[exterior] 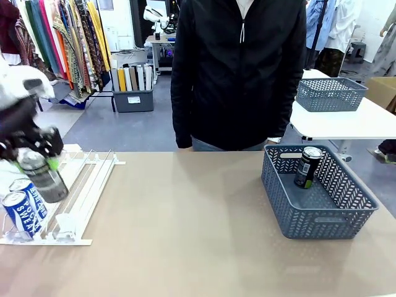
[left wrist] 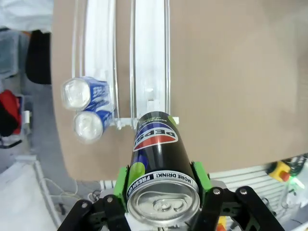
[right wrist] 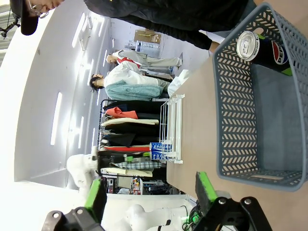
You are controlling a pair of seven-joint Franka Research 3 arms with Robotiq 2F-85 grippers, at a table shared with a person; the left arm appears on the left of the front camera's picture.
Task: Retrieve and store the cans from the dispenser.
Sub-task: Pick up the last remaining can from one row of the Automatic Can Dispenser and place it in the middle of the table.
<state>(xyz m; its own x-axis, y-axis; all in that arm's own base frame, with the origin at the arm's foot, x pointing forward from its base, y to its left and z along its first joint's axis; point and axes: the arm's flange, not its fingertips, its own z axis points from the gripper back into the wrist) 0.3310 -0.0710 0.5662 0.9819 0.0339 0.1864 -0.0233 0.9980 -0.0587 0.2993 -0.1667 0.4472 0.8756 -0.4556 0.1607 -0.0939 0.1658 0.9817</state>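
At the frame's left edge, the left arm's fingers [left wrist: 201, 178] were clenched around a black Pepsi can [exterior: 43, 178], held tilted over the white dispenser [exterior: 90, 185]. Two blue cans [exterior: 23, 207] lay at the dispenser's lower-left end. A second black can [exterior: 307, 167] stood in the grey basket [exterior: 322, 219] at right on the bench [exterior: 185, 235]. The right arm's fingers [right wrist: 204, 190] were spread, grasping nothing.

The Pepsi can [left wrist: 161, 154] is black, the Pocari Sweat cans [exterior: 21, 213] blue with white letters, the dispenser [exterior: 93, 179] white, the mesh basket [exterior: 322, 221] grey.
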